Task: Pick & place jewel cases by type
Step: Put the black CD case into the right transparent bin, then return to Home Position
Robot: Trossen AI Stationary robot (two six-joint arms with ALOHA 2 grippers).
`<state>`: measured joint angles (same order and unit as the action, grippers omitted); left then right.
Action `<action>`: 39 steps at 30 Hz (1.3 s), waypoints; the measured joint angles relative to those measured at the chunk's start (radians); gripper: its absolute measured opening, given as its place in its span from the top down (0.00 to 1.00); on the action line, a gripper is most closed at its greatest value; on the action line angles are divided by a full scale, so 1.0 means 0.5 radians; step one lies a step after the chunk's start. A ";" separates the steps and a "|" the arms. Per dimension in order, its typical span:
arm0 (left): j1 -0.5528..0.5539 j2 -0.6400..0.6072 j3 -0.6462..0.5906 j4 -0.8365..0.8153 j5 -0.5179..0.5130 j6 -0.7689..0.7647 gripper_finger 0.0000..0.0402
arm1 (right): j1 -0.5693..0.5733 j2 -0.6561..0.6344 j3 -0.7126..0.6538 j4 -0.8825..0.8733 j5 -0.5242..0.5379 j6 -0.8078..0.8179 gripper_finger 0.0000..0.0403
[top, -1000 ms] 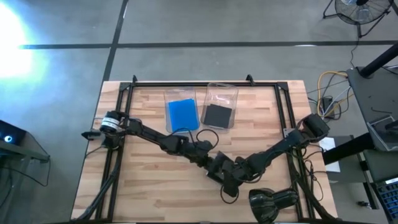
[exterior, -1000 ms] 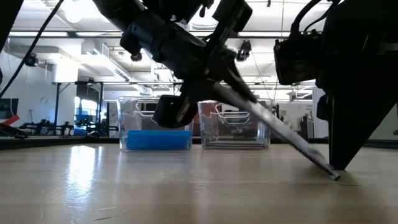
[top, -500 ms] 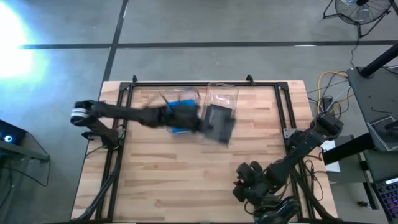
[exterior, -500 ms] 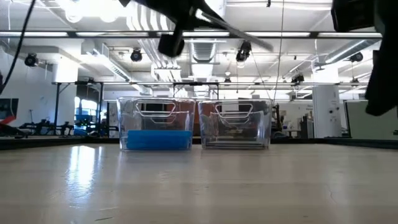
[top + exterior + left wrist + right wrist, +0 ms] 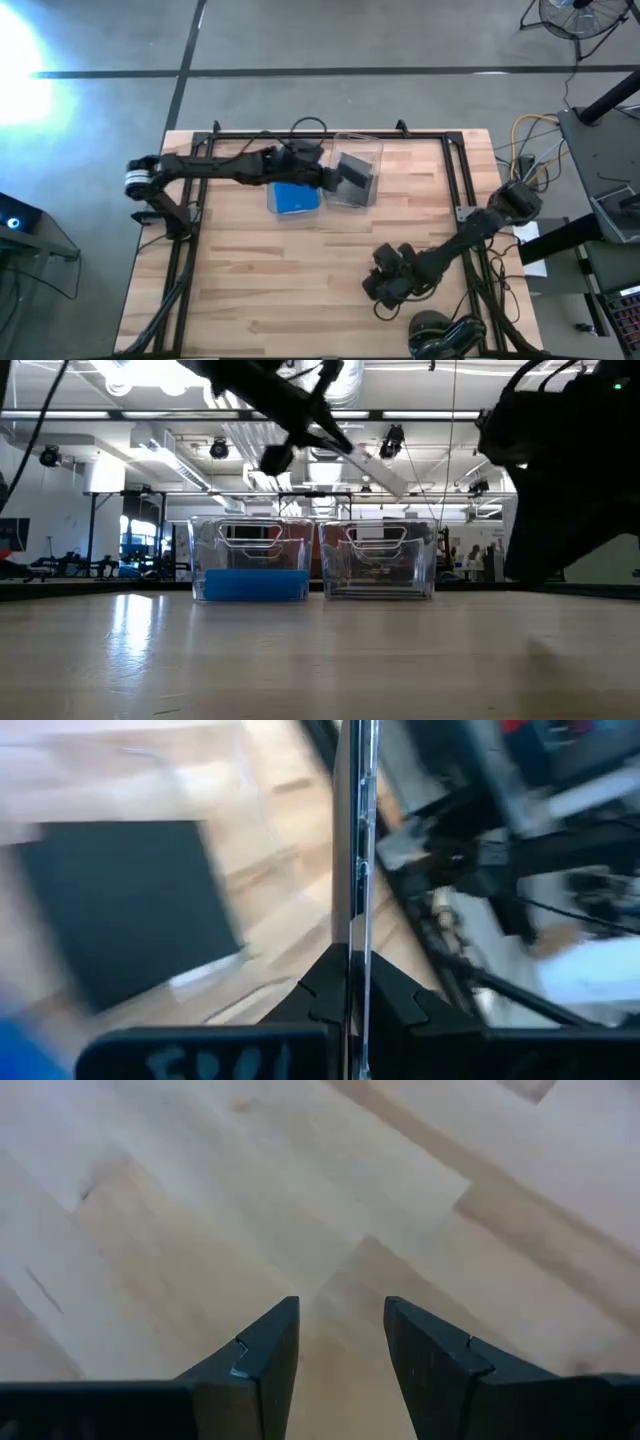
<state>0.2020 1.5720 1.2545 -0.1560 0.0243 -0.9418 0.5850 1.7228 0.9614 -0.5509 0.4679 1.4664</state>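
Observation:
My left gripper [image 5: 330, 176] is shut on a dark jewel case [image 5: 352, 170] above the right clear tray [image 5: 375, 150]. In the low view this case [image 5: 370, 458] shows edge-on, sloping down from the gripper, well above the tray rims. Another dark case [image 5: 120, 910] lies flat in that tray. A blue case [image 5: 293, 198] lies flat in the left clear tray [image 5: 270, 160]. My right gripper [image 5: 385, 285] is open over bare wood near the table's near edge, right of the middle, touching nothing [image 5: 340, 1340]. My left gripper [image 5: 352, 955] pinches the dark case between its two fingers at one edge [image 5: 356, 935], and the case runs straight out ahead of them, edge-on. The fingers come from the table's left, slanting down. The case is lifted clear and tilted, its free end lower.
The two clear trays [image 5: 250, 560] [image 5: 378, 560] stand side by side near the table's far edge. A black frame [image 5: 455, 170] runs around the tabletop. Open wood lies between the trays and the near edge. My right arm [image 5: 560, 480] fills the low view's right side.
My left gripper has carried the dark case from the near middle of the table up and toward the far edge, over the right tray. The case, tilted with its lower edge on the wood before, is now lifted clear. My right gripper has moved only a little.

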 joint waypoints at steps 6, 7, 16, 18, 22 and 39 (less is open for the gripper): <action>0.181 0.249 0.138 0.210 0.216 -0.037 1.00 | -0.031 -0.234 -0.018 -0.302 0.174 0.121 0.64; 0.213 0.298 0.166 0.202 0.262 -0.046 1.00 | -0.028 -0.279 -0.033 -0.358 0.179 0.175 0.64; 0.356 0.693 0.500 -0.502 0.304 0.049 1.00 | -0.029 -0.514 -0.191 -0.387 0.163 0.272 0.64; 0.351 0.746 0.606 -0.605 0.307 0.157 1.00 | -0.027 -0.519 -0.220 -0.378 0.161 0.300 0.64; 0.348 0.762 0.827 -0.694 0.289 0.361 0.99 | -0.028 -0.526 -0.272 -0.326 0.137 0.301 0.64; 0.270 0.567 1.452 -1.428 -0.395 1.000 0.79 | -0.060 -0.551 -0.304 -0.293 0.014 0.082 0.64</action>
<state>0.3371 1.8555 1.9805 -0.8700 -0.1732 -0.4419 0.5549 1.4471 0.8093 -0.6972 0.4751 1.5074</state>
